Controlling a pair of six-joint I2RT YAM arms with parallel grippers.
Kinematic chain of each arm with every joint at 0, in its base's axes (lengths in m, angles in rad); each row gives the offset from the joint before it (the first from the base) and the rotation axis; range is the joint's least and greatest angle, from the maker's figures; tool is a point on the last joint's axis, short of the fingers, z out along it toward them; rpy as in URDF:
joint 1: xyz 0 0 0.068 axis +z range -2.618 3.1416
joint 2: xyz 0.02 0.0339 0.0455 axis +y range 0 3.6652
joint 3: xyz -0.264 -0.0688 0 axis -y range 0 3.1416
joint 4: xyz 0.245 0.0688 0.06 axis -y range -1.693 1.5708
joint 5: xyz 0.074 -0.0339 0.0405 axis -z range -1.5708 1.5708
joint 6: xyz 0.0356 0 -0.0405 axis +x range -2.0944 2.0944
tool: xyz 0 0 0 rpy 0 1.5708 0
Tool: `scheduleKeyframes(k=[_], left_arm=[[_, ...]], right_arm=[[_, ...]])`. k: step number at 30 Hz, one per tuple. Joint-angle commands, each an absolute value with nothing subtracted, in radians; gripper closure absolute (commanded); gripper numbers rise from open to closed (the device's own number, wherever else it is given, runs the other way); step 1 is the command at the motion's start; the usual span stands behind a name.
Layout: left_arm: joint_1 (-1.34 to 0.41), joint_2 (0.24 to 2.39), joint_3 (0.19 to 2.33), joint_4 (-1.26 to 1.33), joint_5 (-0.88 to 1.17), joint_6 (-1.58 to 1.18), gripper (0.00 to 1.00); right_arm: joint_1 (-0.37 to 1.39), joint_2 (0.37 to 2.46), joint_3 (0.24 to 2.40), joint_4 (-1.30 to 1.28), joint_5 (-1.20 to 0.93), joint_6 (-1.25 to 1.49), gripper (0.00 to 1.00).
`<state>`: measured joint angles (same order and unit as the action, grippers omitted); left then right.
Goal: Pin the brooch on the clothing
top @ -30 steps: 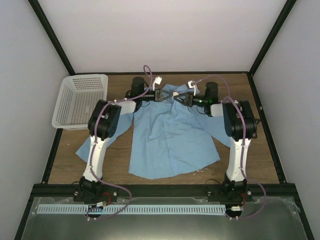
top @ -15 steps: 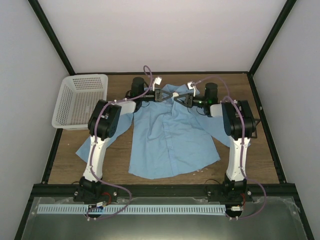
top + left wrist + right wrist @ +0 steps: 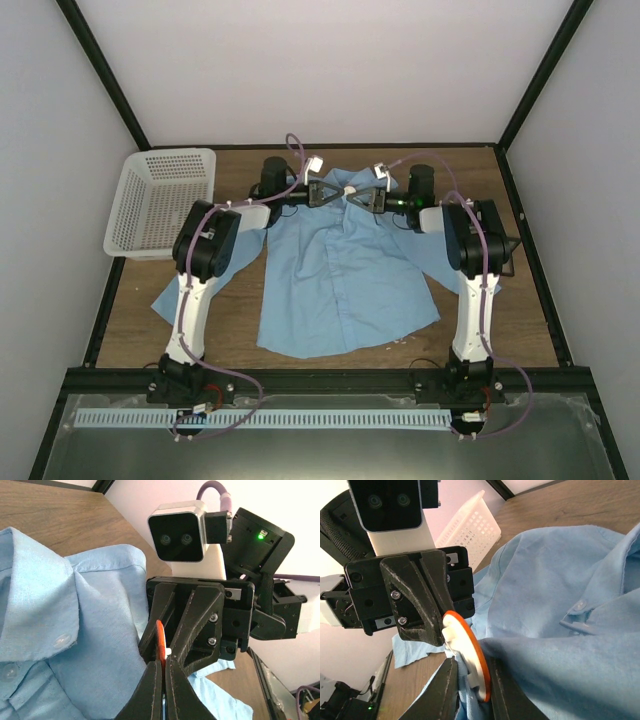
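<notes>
At the far side of the table [image 3: 500,320], over the shirt's collar [image 3: 45,605], the left gripper [image 3: 162,664] is clamped tight on the brooch [image 3: 160,639], which stands edge-on above its fingertips as a thin orange-red sliver. The right gripper [image 3: 470,662] faces it nose to nose, its jaws drawn narrow on either side of the same disc and a bunched fold of blue cloth. Whether they actually press on it cannot be told, because the fabric hides the contact. From the right wrist the brooch shows more fully: a small round disc with an orange-red rim and a pale face, its lower edge sunk between the fingers. From above it is just a small pale spot between the two black grippers. The light blue shirt [image 3: 340,280] lies flat and front-up, with one sleeve partly under the left arm. A white mesh basket [image 3: 160,200] sits to its left, well apart.
</notes>
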<state>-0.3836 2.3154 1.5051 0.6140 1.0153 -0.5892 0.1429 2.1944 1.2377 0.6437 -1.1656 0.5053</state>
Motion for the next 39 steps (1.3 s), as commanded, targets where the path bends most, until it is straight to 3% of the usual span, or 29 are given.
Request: scheduleKeyframes(k=[1, 15, 39], left_arm=[[-0.421, 2.241, 1.474, 0.659, 1.081, -0.487, 1.0], [-0.46, 2.193, 1.438, 0.578, 1.07, -0.326, 1.0], [-0.467, 2.181, 1.36, 0.678, 1.022, -0.372, 1.0]], right_arm=[[0.135, 2.223, 1.298, 0.617, -1.147, 0.558, 0.89], [0.115, 2.233, 1.327, 0.601, -1.104, 0.72, 0.9], [0.106, 2.204, 1.135, 1.05, -0.946, 1.137, 0.88]])
